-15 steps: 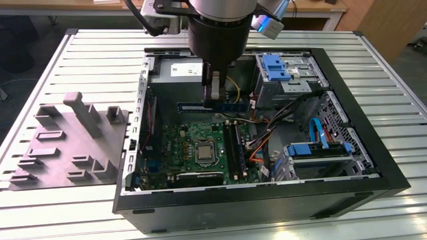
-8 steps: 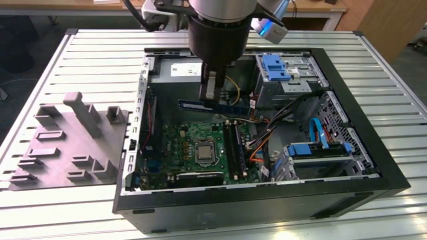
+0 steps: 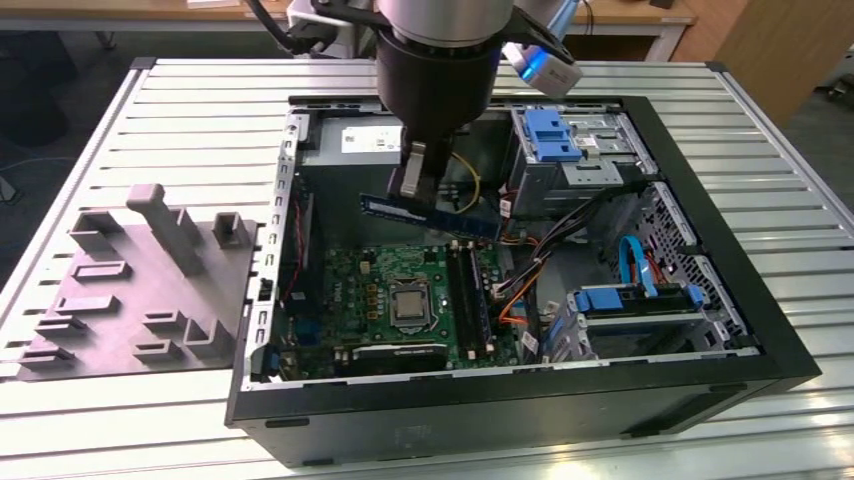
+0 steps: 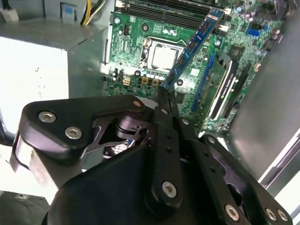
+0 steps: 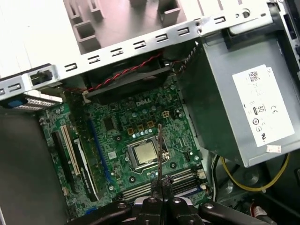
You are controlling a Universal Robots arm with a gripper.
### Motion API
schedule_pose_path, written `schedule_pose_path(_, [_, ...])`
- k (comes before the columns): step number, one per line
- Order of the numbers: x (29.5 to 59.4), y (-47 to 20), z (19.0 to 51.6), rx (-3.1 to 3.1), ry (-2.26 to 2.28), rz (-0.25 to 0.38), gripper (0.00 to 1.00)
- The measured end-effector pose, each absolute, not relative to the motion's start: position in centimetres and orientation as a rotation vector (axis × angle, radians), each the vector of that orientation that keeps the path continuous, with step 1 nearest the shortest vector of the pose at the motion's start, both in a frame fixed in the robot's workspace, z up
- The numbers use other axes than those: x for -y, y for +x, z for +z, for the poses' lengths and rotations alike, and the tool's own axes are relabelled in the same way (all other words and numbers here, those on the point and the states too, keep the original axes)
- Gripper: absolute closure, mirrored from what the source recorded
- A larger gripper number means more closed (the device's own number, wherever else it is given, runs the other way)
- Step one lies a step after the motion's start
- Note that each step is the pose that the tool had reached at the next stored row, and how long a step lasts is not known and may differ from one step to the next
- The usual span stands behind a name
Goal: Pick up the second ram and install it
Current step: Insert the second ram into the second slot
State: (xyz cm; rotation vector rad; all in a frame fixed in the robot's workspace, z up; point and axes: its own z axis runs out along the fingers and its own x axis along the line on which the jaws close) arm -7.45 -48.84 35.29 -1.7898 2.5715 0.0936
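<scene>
We are holding the second ram (image 3: 430, 215), the gripper (image 3: 411, 188) clamped near its middle; its long axis is running sideways from the gripper, the motherboard slots (image 3: 465, 285) lying below.
</scene>
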Motion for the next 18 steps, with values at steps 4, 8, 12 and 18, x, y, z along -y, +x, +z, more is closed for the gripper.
schedule_pose_path(4, [48.84, -7.45, 35.26, -2.623, -1.711, 0.093, 0.89])
schedule_pose_path(8, [48.83, -7.45, 35.22, -2.674, -1.625, 0.093, 0.89])
schedule_pose_path(12, [48.83, -7.45, 35.19, -2.720, -1.543, 0.092, 0.89])
schedule_pose_path(18, [48.84, -7.45, 35.15, -2.787, -1.413, 0.091, 0.89])
